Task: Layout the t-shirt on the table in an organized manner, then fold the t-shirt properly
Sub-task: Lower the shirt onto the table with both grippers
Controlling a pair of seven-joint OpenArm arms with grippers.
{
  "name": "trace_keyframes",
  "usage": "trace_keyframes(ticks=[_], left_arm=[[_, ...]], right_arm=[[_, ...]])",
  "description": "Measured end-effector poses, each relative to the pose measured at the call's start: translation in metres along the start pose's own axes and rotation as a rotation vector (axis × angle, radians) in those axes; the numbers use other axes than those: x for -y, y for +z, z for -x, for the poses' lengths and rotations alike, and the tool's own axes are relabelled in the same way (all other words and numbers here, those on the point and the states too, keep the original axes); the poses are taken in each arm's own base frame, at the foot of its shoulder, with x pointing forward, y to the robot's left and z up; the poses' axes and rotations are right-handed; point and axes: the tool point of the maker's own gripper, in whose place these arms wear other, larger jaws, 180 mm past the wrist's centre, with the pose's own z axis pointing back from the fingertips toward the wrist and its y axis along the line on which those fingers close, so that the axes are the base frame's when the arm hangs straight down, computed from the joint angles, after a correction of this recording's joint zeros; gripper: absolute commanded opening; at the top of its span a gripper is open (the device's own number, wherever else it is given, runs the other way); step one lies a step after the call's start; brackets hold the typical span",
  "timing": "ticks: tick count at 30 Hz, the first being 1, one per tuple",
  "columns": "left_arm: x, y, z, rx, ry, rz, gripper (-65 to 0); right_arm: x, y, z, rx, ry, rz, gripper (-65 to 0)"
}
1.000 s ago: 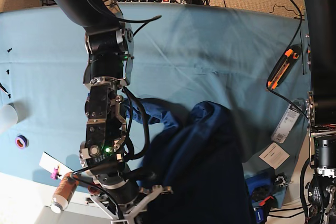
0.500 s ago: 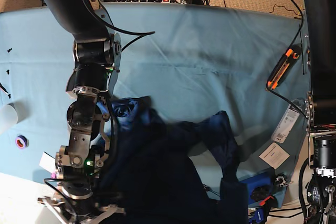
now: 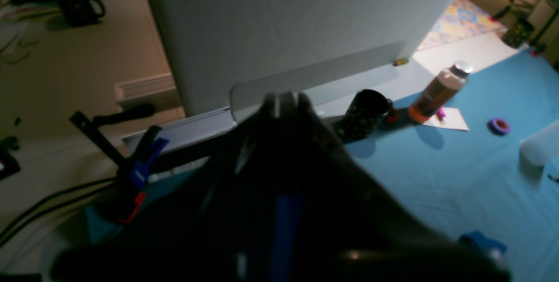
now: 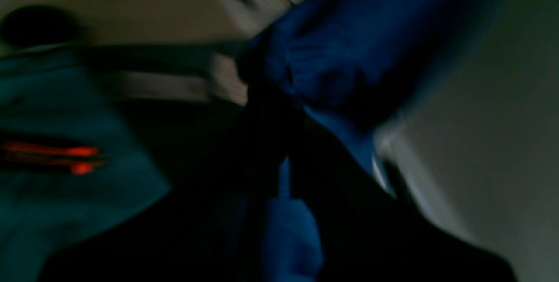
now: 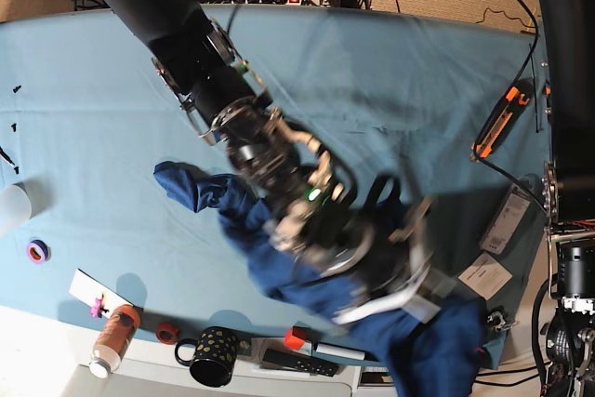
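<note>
Cloth of the t-shirt [image 4: 319, 59] is bunched right at the right claw [image 4: 284, 111], which is clenched on it; the rest is draped over the table [image 5: 390, 81].

no text can be read; print on the white tags [image 5: 507, 220] by the counter's [image 5: 93, 90] edge is too small.

The right arm [image 5: 232, 127] is black and round, with silver rings, black cables and a small green light; the left arm [image 5: 569, 62] is a black tube
</note>
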Motion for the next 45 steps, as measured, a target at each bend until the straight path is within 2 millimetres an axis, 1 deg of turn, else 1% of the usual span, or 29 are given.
trace_keyframes(ticks=[1, 2, 3, 4, 5, 6, 7, 8, 9, 10, 11, 13, 14, 15, 16, 17, 18, 20, 22, 23, 24, 29, 31, 33, 35, 37, 40, 43, 45], left_arm=[[0.0, 0.0, 0.0, 0.001, 0.001, 0.001, -65.0], [0.001, 0.0, 0.0, 0.003, 0.004, 0.004, -65.0], [0.001, 0.0, 0.0, 0.003, 0.004, 0.004, -65.0], [0.0, 0.0, 0.0, 0.002, 0.003, 0.002, -65.0], [-0.001, 0.001, 0.0, 0.002, 0.003, 0.001, -65.0], [-0.001, 0.001, 0.0, 0.003, 0.004, 0.001, -65.0], [0.001, 0.0, -0.001, 0.004, 0.004, 0.003, -65.0], [0.001, 0.0, -0.001, 0.004, 0.006, 0.006, -65.0], [0.002, 0.0, -0.001, 0.004, 0.006, 0.007, -65.0], [0.003, -0.001, -0.001, 0.006, 0.008, 0.01, -65.0], [0.005, -0.002, -0.002, 0.01, 0.014, 0.018, -65.0], [0.014, -0.006, -0.002, 0.01, 0.025, 0.044, -65.0], [0.022, -0.012, -0.001, 0.004, 0.03, 0.06, -65.0], [0.033, -0.018, 0.003, -0.001, 0.04, 0.087, -65.0], [0.048, -0.027, 0.009, 0.0, 0.054, 0.125, -65.0], [0.065, -0.036, 0.019, -0.007, 0.064, 0.169, -65.0], [0.083, -0.046, 0.036, -0.027, 0.079, 0.215, -65.0], [0.116, -0.064, 0.081, -0.096, 0.137, 0.279, -65.0], [0.149, -0.074, 0.126, -0.164, 0.173, 0.351, -65.0], [0.164, -0.078, 0.14, -0.178, 0.193, 0.383, -65.0], [0.179, -0.081, 0.15, -0.183, 0.214, 0.411, -65.0], [0.251, -0.092, 0.179, -0.169, 0.325, 0.531, -65.0], [0.273, -0.093, 0.196, -0.199, 0.349, 0.562, -65.0], [0.287, -0.093, 0.204, -0.217, 0.358, 0.58, -65.0], [0.289, -0.093, 0.202, -0.206, 0.362, 0.585, -65.0], [0.289, -0.095, 0.195, -0.175, 0.359, 0.583, -65.0], [0.292, -0.097, 0.188, -0.131, 0.33, 0.586, -65.0], [0.295, -0.101, 0.191, -0.118, 0.263, 0.566, -65.0], [0.301, -0.103, 0.192, -0.101, 0.213, 0.564, -65.0]], right_arm=[[-0.006, -0.001, -0.009, 0.032, 0.028, -0.009, -65.0], [-0.005, 0.001, -0.018, 0.049, 0.061, 0.007, -65.0], [0.003, 0.006, -0.027, 0.07, 0.063, 0.046, -65.0], [0.019, 0.013, -0.039, 0.102, 0.051, 0.119, -65.0], [0.041, 0.023, -0.053, 0.137, 0.026, 0.205, -65.0], [0.069, 0.037, -0.065, 0.179, -0.016, 0.311, -65.0], [0.102, 0.056, -0.075, 0.214, -0.063, 0.438, -65.0], [0.135, 0.078, -0.078, 0.24, -0.114, 0.567, -65.0], [0.162, 0.099, -0.075, 0.257, -0.173, 0.673, -65.0], [0.186, 0.117, -0.066, 0.258, -0.238, 0.757, -65.0], [0.204, 0.13, -0.05, 0.233, -0.307, 0.819, -65.0], [0.223, 0.146, -0.01, 0.155, -0.441, 0.87, -65.0], [0.225, 0.149, 0.01, 0.127, -0.507, 0.871, -65.0], [0.221, 0.149, 0.028, 0.093, -0.57, 0.852, -65.0], [0.214, 0.146, 0.045, 0.057, -0.605, 0.823, -65.0], [0.205, 0.143, 0.061, 0.017, -0.624, 0.793, -65.0], [0.195, 0.14, 0.077, -0.022, -0.648, 0.769, -65.0], [0.173, 0.135, 0.108, -0.108, -0.679, 0.739, -65.0], [0.152, 0.135, 0.135, -0.178, -0.695, 0.718, -65.0], [0.144, 0.138, 0.15, -0.224, -0.693, 0.729, -65.0], [0.136, 0.141, 0.163, -0.265, -0.685, 0.74, -65.0], [0.104, 0.164, 0.22, -0.442, -0.656, 0.746, -65.0], [0.093, 0.174, 0.238, -0.498, -0.647, 0.74, -65.0], [0.085, 0.182, 0.25, -0.538, -0.645, 0.741, -65.0], [0.08, 0.188, 0.259, -0.568, -0.642, 0.745, -65.0], [0.084, 0.204, 0.27, -0.627, -0.592, 0.806, -65.0], [0.099, 0.229, 0.279, -0.682, -0.54, 0.911, -65.0], [0.121, 0.266, 0.292, -0.716, -0.533, 1.019, -65.0], [0.13, 0.288, 0.301, -0.736, -0.559, 1.082, -65.0]])
